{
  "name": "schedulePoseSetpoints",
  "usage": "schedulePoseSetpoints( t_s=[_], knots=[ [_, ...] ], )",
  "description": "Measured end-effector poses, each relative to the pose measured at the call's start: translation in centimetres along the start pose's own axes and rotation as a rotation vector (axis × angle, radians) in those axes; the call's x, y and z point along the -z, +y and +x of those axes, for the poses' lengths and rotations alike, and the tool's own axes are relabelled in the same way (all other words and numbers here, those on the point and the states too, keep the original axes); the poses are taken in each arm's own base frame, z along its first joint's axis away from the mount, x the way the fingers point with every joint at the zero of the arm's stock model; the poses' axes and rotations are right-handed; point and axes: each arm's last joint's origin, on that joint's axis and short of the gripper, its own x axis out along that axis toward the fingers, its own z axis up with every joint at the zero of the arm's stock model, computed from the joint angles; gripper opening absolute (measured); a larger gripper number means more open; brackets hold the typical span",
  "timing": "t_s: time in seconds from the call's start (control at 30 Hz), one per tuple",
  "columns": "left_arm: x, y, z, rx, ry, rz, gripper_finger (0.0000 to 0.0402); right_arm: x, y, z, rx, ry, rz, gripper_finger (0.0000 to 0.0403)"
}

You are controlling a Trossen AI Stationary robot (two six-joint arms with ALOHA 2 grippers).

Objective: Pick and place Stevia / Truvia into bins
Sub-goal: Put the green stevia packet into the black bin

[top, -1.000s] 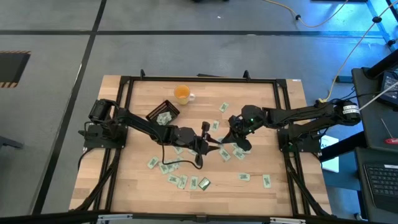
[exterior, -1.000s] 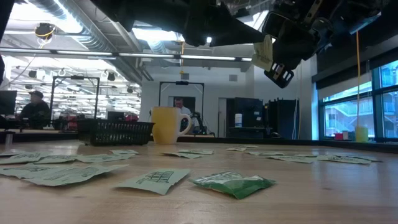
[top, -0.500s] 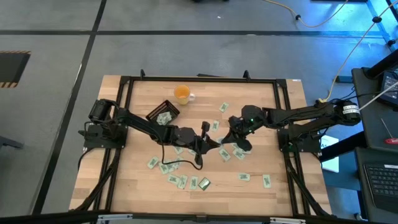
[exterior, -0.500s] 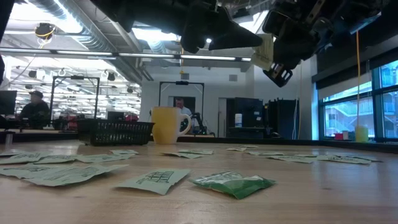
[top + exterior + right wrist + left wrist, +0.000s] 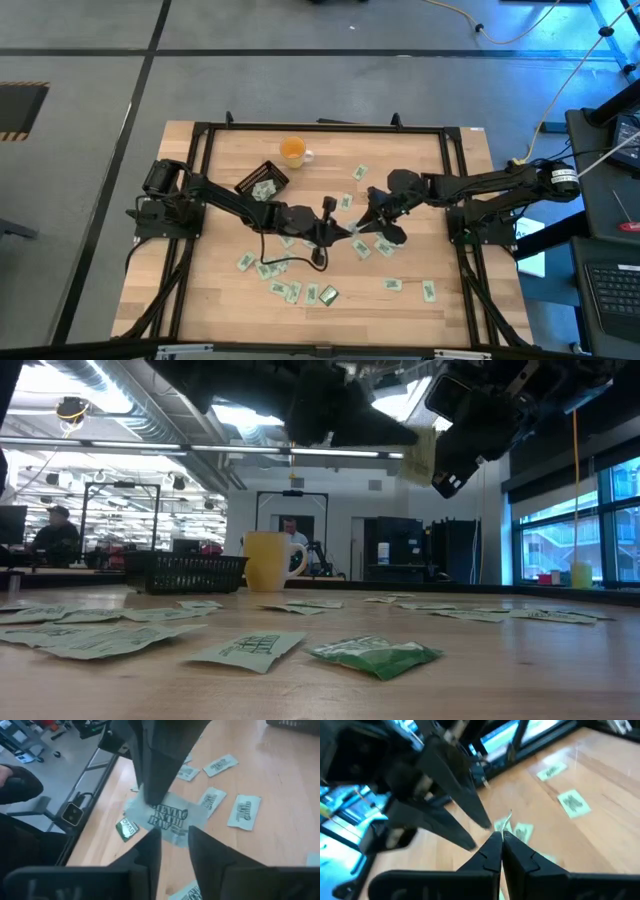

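Stevia sachets lie scattered across the counter (image 5: 420,190), a few already in the black tray (image 5: 263,181) near the orange cup (image 5: 292,150). Mid-counter, above the wood, a handover looks underway: the left gripper (image 5: 501,836) pinches one sachet (image 5: 172,816) with fingers closed, while the right gripper (image 5: 174,837) has fingers parted around it. Next, the left arm must carry it to the tray.

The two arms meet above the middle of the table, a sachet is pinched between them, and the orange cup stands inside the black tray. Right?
Not quite. The high view shows the orange cup standing on the table beside the black tray, apart from it, not inside. The rest holds: the left gripper pinches a sachet where the arms meet, right gripper open.
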Motion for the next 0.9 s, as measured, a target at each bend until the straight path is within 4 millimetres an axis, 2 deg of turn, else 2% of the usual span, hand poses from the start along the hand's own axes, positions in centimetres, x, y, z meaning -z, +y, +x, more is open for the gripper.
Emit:
schedulePoseSetpoints(
  t_s=[0.17, 0.33, 0.47, 0.9],
  knots=[
    [1.6, -0.3, -0.1, -0.018, 0.183, -0.014, 0.0003, 0.3, -0.7, -0.2, 0.069, 0.024, 0.033, 0.0131],
    [3.5, -0.4, -0.7, -0.165, 0.435, -0.011, 0.0007, 0.8, -1.0, -0.4, 0.088, 0.074, 0.040, 0.0133],
    [4.2, -0.2, -1.7, -0.284, 0.569, -0.035, 0.0004, 0.9, -1.0, -0.4, 0.088, 0.081, 0.018, 0.0133],
    [4.5, 1.6, -8.4, -0.514, 0.861, -0.372, 0.0004, 0.9, -1.0, -0.4, 0.103, 0.076, 0.043, 0.0133]
  ],
)
